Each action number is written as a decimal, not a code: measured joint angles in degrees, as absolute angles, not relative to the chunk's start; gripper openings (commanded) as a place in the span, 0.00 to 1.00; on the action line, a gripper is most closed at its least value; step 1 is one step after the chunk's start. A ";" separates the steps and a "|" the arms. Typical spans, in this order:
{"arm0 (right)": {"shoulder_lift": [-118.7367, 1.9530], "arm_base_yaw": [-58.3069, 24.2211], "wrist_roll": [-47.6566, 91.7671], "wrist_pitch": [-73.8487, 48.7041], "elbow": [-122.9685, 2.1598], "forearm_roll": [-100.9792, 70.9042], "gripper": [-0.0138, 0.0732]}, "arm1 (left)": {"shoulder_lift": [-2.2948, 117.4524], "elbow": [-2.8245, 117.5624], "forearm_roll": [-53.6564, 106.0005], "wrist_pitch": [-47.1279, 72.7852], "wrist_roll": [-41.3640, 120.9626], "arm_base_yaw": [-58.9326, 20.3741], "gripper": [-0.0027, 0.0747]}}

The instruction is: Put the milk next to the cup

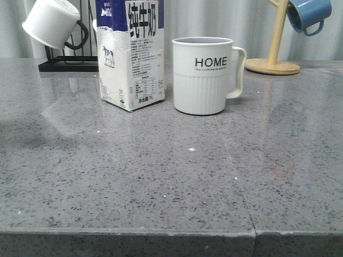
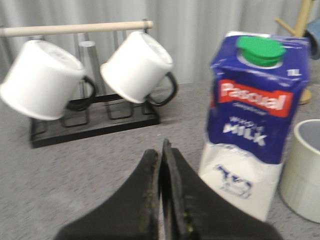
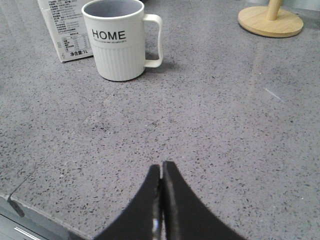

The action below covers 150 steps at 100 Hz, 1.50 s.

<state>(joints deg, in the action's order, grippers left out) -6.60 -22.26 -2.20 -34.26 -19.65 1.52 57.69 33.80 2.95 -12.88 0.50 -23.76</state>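
Note:
The milk (image 1: pixel 130 53) is a tall white carton with a dark blue top and a cow picture. It stands upright on the grey table just left of the cup (image 1: pixel 203 75), a white ribbed mug with "HOME" lettering and a cream handle on its right. A narrow gap separates them. In the left wrist view the milk (image 2: pixel 252 125) has a green cap, and my left gripper (image 2: pixel 161 147) is shut and empty, off to its side. In the right wrist view my right gripper (image 3: pixel 161 167) is shut and empty, well short of the cup (image 3: pixel 118 40). Neither gripper shows in the front view.
A black rack (image 2: pixel 90 125) with a wooden bar holds two plain white mugs (image 2: pixel 137 67) at the back left. A wooden mug tree (image 1: pixel 276 51) with a blue mug (image 1: pixel 308 13) stands at the back right. The table's front edge (image 1: pixel 161 233) is near.

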 measured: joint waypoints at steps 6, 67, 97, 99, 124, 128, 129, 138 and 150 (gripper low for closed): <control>-6.60 -22.26 -2.20 -34.26 -19.65 1.52 0.09 | 55.71 32.42 2.95 -12.29 0.50 -21.83 0.01; -6.60 -22.26 -2.20 -34.26 -19.65 1.52 0.09 | 28.03 14.98 2.87 -2.93 0.50 -3.59 0.01; -6.60 -22.26 -2.20 -34.26 -19.65 1.52 0.09 | 17.96 9.79 2.87 0.00 0.50 0.01 0.01; -6.60 -22.26 -2.20 -34.26 -19.65 1.52 0.09 | 17.47 9.65 2.87 0.00 0.50 0.01 0.01; -6.60 -22.26 -2.20 -34.26 -19.65 1.52 0.09 | 14.39 9.20 2.87 0.00 0.50 0.15 0.01; -6.60 -22.26 -2.20 -34.26 -19.65 1.52 0.09 | 13.97 9.06 2.87 0.00 0.50 0.15 0.01; -6.60 -22.26 -2.20 -34.26 -19.65 1.52 0.09 | 13.94 8.95 2.87 0.00 0.50 0.15 0.01; -6.60 -22.26 -2.20 -34.26 -19.65 1.52 0.09 | 12.48 7.80 2.59 0.00 0.50 0.15 0.01; -6.60 -22.26 -2.20 -34.26 -19.65 1.52 0.09 | 9.98 5.40 1.14 0.00 0.50 0.15 0.01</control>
